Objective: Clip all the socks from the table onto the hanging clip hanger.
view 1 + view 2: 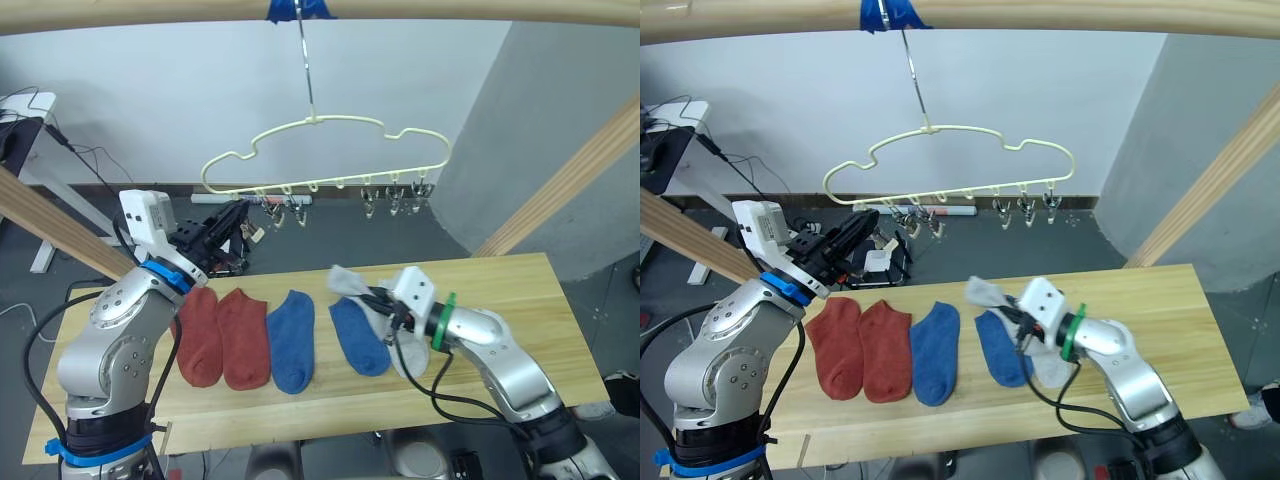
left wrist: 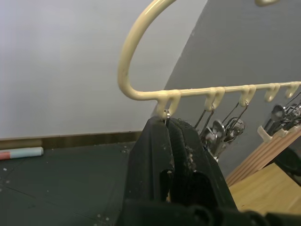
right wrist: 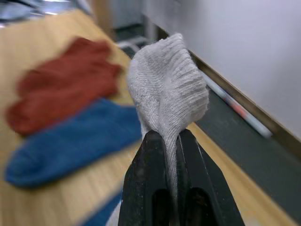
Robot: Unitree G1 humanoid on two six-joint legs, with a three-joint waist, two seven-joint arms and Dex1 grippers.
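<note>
Right claw point(image 3: 170, 141): pinching the light grey sock point(image 3: 167, 89) by its ribbed cuff, lifting it off the table point(image 1: 520, 290).
Left claw point(image 2: 168, 128): closing around a clip point(image 2: 166, 114) on the clip hanger point(image 1: 325, 155).
Handling: soft, light, drooping; gripping near the cuff.

Silver arms, blue band on left wrist, green on right, white camera blocks, black cables

The right end effector point(image 3: 170, 141) pinches a grey sock point(image 3: 167, 89) above the table point(image 3: 51, 37).
</note>
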